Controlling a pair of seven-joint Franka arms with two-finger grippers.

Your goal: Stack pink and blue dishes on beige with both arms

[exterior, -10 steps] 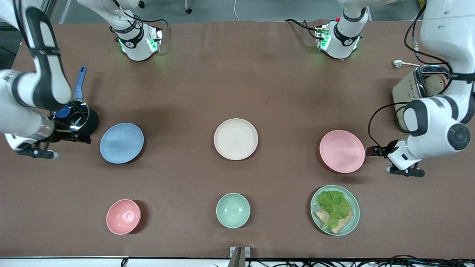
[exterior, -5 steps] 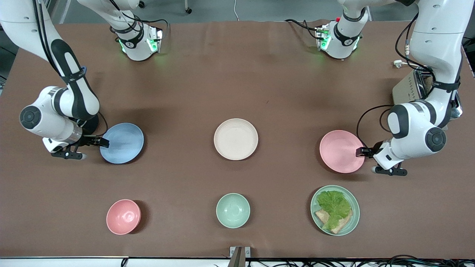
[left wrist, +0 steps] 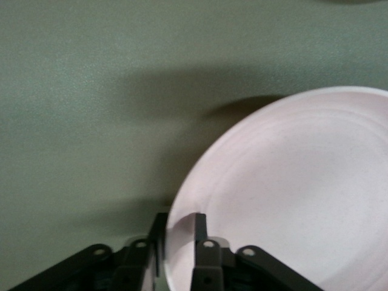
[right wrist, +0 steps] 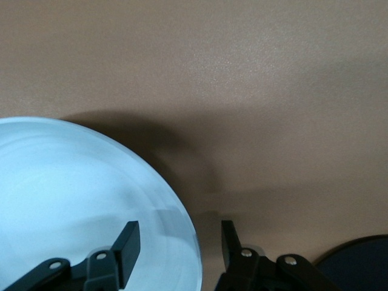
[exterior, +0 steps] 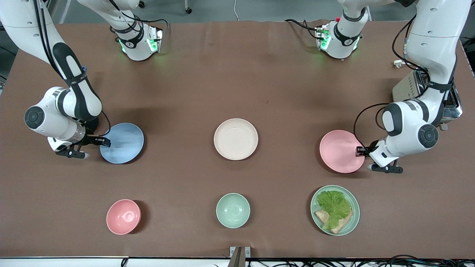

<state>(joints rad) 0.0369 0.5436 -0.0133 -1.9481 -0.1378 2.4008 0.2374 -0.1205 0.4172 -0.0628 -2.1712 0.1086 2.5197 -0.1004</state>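
The pale blue plate (exterior: 124, 142) lies toward the right arm's end of the table. My right gripper (exterior: 105, 141) is open at its outer rim. In the right wrist view one finger is over the blue plate (right wrist: 73, 200) and the other is outside the rim, with the gripper (right wrist: 179, 239) straddling it. The pale pink plate (exterior: 339, 150) lies toward the left arm's end. My left gripper (exterior: 359, 151) is closing on its rim. In the left wrist view the gripper (left wrist: 179, 227) straddles the edge of the pink plate (left wrist: 291, 194). The beige plate (exterior: 236, 139) sits between them, untouched.
Nearer the front camera stand a deep pink bowl (exterior: 123, 217), a mint-green bowl (exterior: 232, 210) and a mint-green plate (exterior: 314, 217) with lettuce and bread. A toaster (exterior: 408, 89) stands beside the left arm. A dark pot (exterior: 93, 123) is mostly hidden under the right arm.
Both arms swung inward and brought their grippers to the plates' outer rims. The right gripper now straddles the blue rim and the left one is closing on the pink rim.
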